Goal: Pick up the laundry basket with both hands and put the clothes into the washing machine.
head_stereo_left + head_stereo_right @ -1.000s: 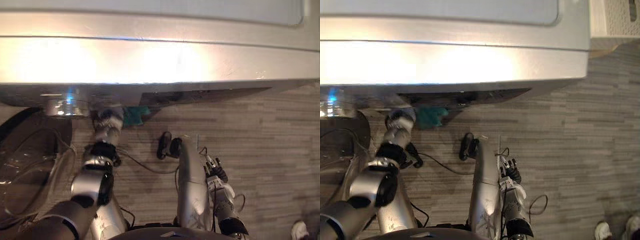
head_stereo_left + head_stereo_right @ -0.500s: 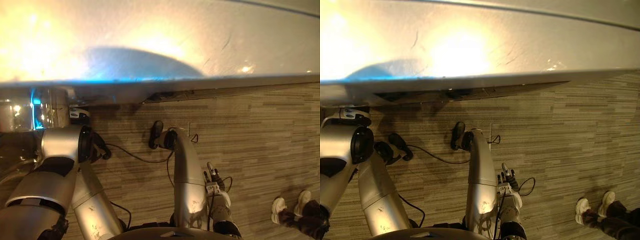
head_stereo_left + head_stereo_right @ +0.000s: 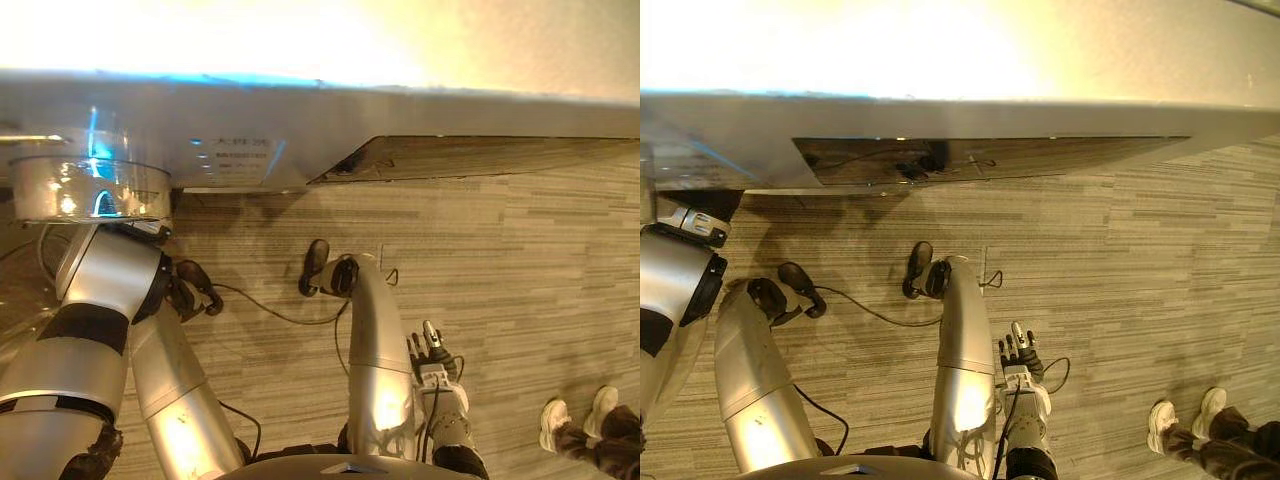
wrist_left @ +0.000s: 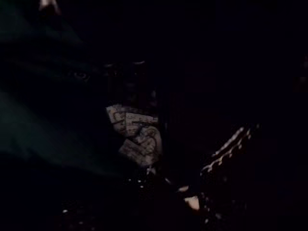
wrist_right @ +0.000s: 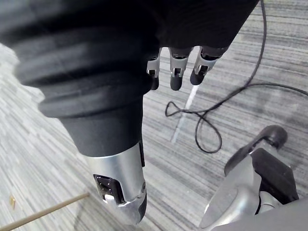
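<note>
Washing machine (image 3: 400, 110), one, spans the view just ahead. Its one round port (image 3: 90, 188) takes the left arm (image 3: 110, 290); the left hand is inside in darkness, so its grip cannot be told, cloth faintly visible. Best to push deep past the rim, release, then draw straight out. One right hand (image 3: 1020, 352) hangs low, fingers straight, empty. A person's two white shoes (image 3: 556, 420) stand close together

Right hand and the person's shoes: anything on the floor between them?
Yes. In the right eye view the floor between the right hand, hanging low with relaxed fingers, and the person's white shoes has a loop of dark cable on it.
</note>
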Tool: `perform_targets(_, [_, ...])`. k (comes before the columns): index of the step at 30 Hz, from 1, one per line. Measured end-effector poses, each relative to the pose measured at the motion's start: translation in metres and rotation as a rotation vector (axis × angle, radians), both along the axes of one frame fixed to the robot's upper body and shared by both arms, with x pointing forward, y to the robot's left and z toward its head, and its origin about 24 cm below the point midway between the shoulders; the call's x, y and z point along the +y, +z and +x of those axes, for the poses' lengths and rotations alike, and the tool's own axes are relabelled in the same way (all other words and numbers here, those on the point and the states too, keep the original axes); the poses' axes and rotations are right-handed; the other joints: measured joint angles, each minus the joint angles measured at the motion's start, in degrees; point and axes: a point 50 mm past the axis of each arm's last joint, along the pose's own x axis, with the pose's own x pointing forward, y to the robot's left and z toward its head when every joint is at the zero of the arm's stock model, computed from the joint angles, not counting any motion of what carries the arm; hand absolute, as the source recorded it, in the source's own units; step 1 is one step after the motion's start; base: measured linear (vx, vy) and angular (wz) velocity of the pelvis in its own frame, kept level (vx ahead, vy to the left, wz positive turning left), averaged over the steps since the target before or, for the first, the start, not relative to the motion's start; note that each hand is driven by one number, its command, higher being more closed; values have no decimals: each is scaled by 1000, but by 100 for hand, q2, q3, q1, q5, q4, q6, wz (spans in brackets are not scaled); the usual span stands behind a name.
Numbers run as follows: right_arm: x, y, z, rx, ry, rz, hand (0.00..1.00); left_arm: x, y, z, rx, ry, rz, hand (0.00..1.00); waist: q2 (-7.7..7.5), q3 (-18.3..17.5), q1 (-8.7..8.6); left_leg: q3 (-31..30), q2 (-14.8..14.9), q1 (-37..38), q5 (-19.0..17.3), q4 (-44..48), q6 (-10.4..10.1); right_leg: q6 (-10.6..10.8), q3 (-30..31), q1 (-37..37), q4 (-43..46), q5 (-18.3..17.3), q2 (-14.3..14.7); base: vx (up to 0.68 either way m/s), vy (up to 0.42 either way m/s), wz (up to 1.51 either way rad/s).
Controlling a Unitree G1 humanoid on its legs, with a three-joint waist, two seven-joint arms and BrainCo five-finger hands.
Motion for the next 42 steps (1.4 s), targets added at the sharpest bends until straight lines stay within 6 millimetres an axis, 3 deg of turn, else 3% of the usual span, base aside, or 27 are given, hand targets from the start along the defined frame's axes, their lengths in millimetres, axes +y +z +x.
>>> perform_targets(2, [3, -1, 0, 3, 12, 2, 0, -3, -5, 2, 16, 28, 44, 0, -3, -2, 1, -28, -3, 3, 7, -2, 12, 0, -39, 48, -11, 0, -15, -57, -55, 5])
perform_targets(4, [6, -1, 1, 5, 29, 2, 0, 2, -21, 5, 61, 34, -56, 0, -5, -4, -9, -82, -9, 72, 14, -22, 16, 0, -106, 186, -48, 0, -15, -54, -61, 6])
perform_targets(6, [7, -3, 0, 16, 30, 4, 0, 6, -53, 12, 161, 42, -179, 0, -11, -11, -1, -71, -51, 278, 29, -112, 8, 2, -115, 377, -111, -2, -25, -52, -65, 13])
perform_targets(7, [8, -7, -2, 37, 34, 8, 0, 11, -88, 17, 275, 56, -284, 0, -26, -34, -1, -7, -111, 491, 77, -288, -9, 7, -114, 556, -237, -2, -50, -66, -89, 16])
perform_targets(8, [8, -8, -3, 43, 38, 8, 0, 14, -103, 18, 325, 63, -337, 0, -25, -49, -2, 11, -133, 569, 109, -370, -26, 16, -125, 629, -300, 6, -55, -89, -115, 18])
perform_targets(9, [10, -13, -6, 70, 42, 13, 0, 22, -141, 17, 444, 83, -463, 0, -31, -168, -19, 26, -186, 665, 172, -546, -57, 11, -164, 733, -449, 33, -53, -74, -103, 11])
perform_targets(10, [10, -15, -8, 83, 44, 15, 0, 24, -162, 16, 508, 91, -533, 0, -33, -213, -23, 38, -194, 733, 197, -637, -88, 5, -200, 811, -535, 50, -51, -58, -104, 15])
perform_targets(12, [12, -21, -11, 118, 50, 24, 0, 22, -248, -5, 764, 63, -925, 0, -48, -255, 0, 156, -265, 1169, 382, -1100, -98, -5, -292, 1233, -928, 145, -37, -26, -100, 18])
perform_targets(13, [12, -21, -11, 129, 56, 21, 0, 20, -266, -13, 816, 58, -1014, 0, -63, -265, 11, 202, -293, 1295, 432, -1229, -100, -3, -294, 1334, -1039, 184, -33, -9, -90, 10])
perform_targets(15, [14, -21, -8, 151, 70, 13, 0, 13, -326, -48, 962, 71, -1190, 0, -66, -272, 51, 347, -395, 1859, 609, -1708, -101, 27, -315, 1830, -1496, 363, 16, 4, -75, 2])
perform_targets(17, [17, -26, -11, 178, 81, 16, 0, 14, -355, -71, 1027, 98, -1230, 0, -63, -282, 64, 437, -480, 2298, 721, -2081, -128, 60, -361, 2251, -1865, 465, 38, 28, -65, 11])
perform_targets(18, [20, -33, -18, 221, 92, 26, 0, 15, -381, -95, 1088, 127, -1278, 0, -60, -394, 82, 532, -600, 2742, 844, -2540, -178, 95, -432, 2687, -2265, 570, 34, 44, -65, 21])
perform_targets(20, [24, -41, -29, 271, 104, 39, 0, 17, -406, -120, 1155, 166, -1318, 0, -52, -587, 167, 635, -735, 3173, 1003, -3004, -194, 130, -467, 3084, -2659, 679, 37, 88, -63, 23])
perform_targets(21, [24, -46, -37, 299, 101, 46, 0, 25, -424, -144, 1190, 214, -1351, 0, -10, -708, 216, 686, -885, 3667, 1139, -3440, -210, 181, -541, 3576, -3018, 764, 24, 123, -56, 25])
perform_targets(24, [26, -56, -53, 364, 101, 58, 0, 40, -451, -188, 1252, 323, -1341, 0, 61, -1070, 386, 814, -1150, 4678, 1393, -4291, -270, 256, -602, 4473, -3614, 866, 8, 118, -32, 17])
perform_targets(27, [24, -62, -65, 423, 117, 26, 0, 44, -462, -209, 1304, 366, -1294, 0, 180, -1250, 411, 770, -1313, 5228, 1585, -4811, -307, 281, -805, 5066, -3926, 876, -36, 88, -41, 39])
perform_targets(29, [16, -71, -85, 524, 152, -22, 0, 43, -471, -225, 1392, 367, -1173, 0, 376, -1541, 336, 457, -1613, 5682, 2033, -5757, -344, 340, -1259, 5728, -4519, 944, -55, 66, -51, 91])
perform_targets(31, [11, -76, -99, 605, 199, -64, 0, 40, -475, -235, 1469, 318, -1008, 0, 664, -1810, 331, 92, -1784, 6144, 2607, -6869, -409, 381, -1827, 6397, -5347, 1163, 127, 112, -43, 110])
perform_targets(32, [5, -77, -101, 631, 216, -90, 0, 39, -477, -239, 1488, 306, -973, 0, 787, -1918, 385, -34, -1801, 6383, 2879, -7261, -454, 377, -2014, 6652, -5665, 1321, 242, 127, -35, 78])
perform_targets(34, [1, -75, -96, 628, 257, -124, 0, 42, -479, -246, 1499, 318, -957, 0, 858, -1963, 463, -148, -1814, 6560, 2987, -7410, -452, 429, -2207, 6934, -5808, 1378, 298, 100, -4, 48])
perform_targets(36, [2, -72, -82, 604, 291, -148, 0, 45, -477, -246, 1497, 283, -888, 0, 847, -1987, 462, -93, -1791, 6491, 2880, -7110, -369, 378, -2522, 7070, -5805, 1418, 221, 17, 26, 44])
perform_targets(37, [2, -70, -72, 584, 303, -163, 0, 43, -474, -242, 1488, 258, -865, 0, 828, -1969, 469, 185, -1698, 6291, 2549, -6476, -191, 382, -2572, 7094, -5745, 1418, 146, -20, 72, 29])
perform_targets(38, [-2, -65, -60, 564, 330, -204, 0, 33, -467, -233, 1465, 184, -834, 0, 873, -1958, 555, 558, -1474, 6005, 1910, -4911, 26, 383, -2542, 7077, -5416, 1417, -26, -19, 162, 17])
perform_targets(39, [-14, -56, -43, 533, 351, -272, 0, 11, -453, -220, 1411, 54, -808, 0, 1078, -1934, 608, 630, -1323, 5762, 1814, -3868, 33, 365, -2406, 7085, -4854, 1388, -169, -51, 177, 16])
perform_targets(40, [-17, -54, -40, 528, 348, -283, 0, 0, -444, -214, 1374, -12, -803, 0, 1107, -1938, 574, 662, -1382, 5742, 1910, -3685, 150, 292, -2297, 7007, -4680, 1257, -207, -95, 169, 24])
perform_targets(41, [-17, -53, -38, 522, 348, -284, 0, -6, -435, -208, 1334, -58, -797, 0, 1138, -1958, 538, 554, -1456, 5719, 1936, -3739, 149, 423, -2102, 6949, -4717, 1072, -164, -190, 100, 46])
perform_targets(42, [-11, -54, -37, 519, 353, -274, 0, -13, -417, -194, 1250, -142, -780, 0, 829, -2013, 464, 269, -1663, 5860, 1708, -3626, 249, 277, -1966, 6978, -5085, 1232, -248, -244, 90, 20])
